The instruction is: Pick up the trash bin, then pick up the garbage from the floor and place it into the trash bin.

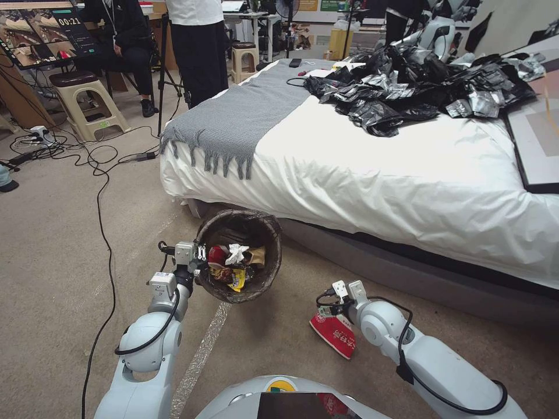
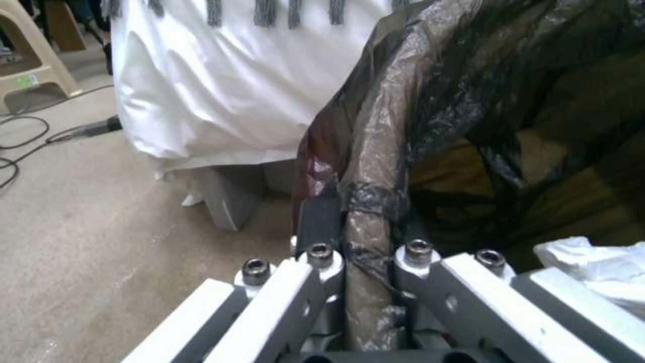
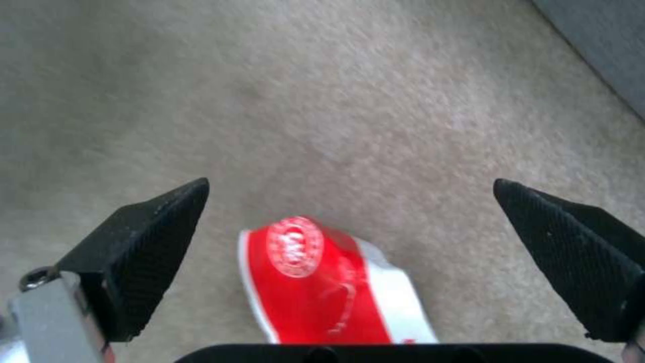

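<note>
The left gripper (image 1: 201, 254) is clamped on the bag-lined rim of the trash bin (image 1: 239, 256), held tilted off the carpet (image 1: 70, 244) beside the bed (image 1: 407, 174), litter already inside. The right gripper (image 3: 349, 222) is spread wide above a red-and-white packet (image 3: 329, 282) lying flat on the carpet. The packet looks light, thin and slick; pinching across its narrow width or a raised edge seems safest.

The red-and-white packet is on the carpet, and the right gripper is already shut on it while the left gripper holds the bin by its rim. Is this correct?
One thing is wrong: the right gripper is open, not shut on the red-and-white packet. The right wrist view shows its fingers spread wide above the packet on the carpet. The left gripper does hold the bin by its rim.
</note>
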Available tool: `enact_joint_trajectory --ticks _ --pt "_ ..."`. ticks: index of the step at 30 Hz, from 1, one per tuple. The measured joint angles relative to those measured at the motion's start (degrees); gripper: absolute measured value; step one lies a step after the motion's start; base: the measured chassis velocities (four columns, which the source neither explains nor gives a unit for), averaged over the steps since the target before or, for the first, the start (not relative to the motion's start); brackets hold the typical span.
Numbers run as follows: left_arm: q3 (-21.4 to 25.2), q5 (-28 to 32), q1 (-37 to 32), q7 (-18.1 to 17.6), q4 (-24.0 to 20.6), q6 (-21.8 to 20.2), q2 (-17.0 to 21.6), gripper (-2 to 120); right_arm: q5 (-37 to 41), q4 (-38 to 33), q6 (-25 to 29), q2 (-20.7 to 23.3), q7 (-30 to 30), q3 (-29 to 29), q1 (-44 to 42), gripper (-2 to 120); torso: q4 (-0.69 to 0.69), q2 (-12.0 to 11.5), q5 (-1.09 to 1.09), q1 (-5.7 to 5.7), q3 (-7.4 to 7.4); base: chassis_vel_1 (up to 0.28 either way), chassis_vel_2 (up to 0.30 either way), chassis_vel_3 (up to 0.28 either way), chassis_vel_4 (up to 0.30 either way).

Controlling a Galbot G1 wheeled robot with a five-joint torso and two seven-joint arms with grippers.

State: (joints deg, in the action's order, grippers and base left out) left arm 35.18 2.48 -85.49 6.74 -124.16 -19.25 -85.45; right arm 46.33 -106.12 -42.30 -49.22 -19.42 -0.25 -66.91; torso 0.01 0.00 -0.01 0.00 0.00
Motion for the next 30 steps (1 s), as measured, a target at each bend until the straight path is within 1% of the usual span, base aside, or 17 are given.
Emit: enact_joint_trajectory --ticks 4,14,21,24,25,30 --pt "0.0 -0.1 0.0 0.0 0.0 0.1 -0.2 2 0.6 -0.3 0.0 -0.1 -0.3 -1.0 -0.1 100 0.00 0.0 0.00 0.00 0.00 0.000 0.000 0.000 0.000" --pt "0.3 0.1 0.1 0.0 0.0 0.1 0.1 2 -1.6 5.4 0.1 -1.3 0.9 -3.6 -1.1 100 -0.01 0.0 0.01 0.00 0.00 0.000 0.000 0.000 0.000" --pt "0.3 0.1 0.3 0.0 0.2 0.1 0.3 2 -3.5 7.6 0.2 -1.8 1.6 -3.6 -1.5 100 0.00 0.0 0.01 0.00 0.00 0.000 0.000 0.000 0.000" --pt "0.3 0.2 0.4 0.0 0.2 0.1 0.4 2 -4.0 8.2 0.3 -1.4 1.9 -3.1 -1.7 100 0.00 0.0 0.01 0.00 0.00 0.000 0.000 0.000 0.000" --pt "0.3 0.2 0.4 0.0 0.2 0.1 0.4 2 -4.0 8.2 0.3 -1.1 2.0 -2.9 -1.7 100 -0.03 0.0 0.01 0.00 0.00 0.000 0.000 0.000 0.000" --pt "0.0 0.2 0.3 0.1 0.2 0.1 0.2 2 -4.0 8.4 0.4 -0.6 2.1 -2.5 -1.6 100 0.00 0.0 0.01 0.00 0.00 0.000 0.000 0.000 0.000"
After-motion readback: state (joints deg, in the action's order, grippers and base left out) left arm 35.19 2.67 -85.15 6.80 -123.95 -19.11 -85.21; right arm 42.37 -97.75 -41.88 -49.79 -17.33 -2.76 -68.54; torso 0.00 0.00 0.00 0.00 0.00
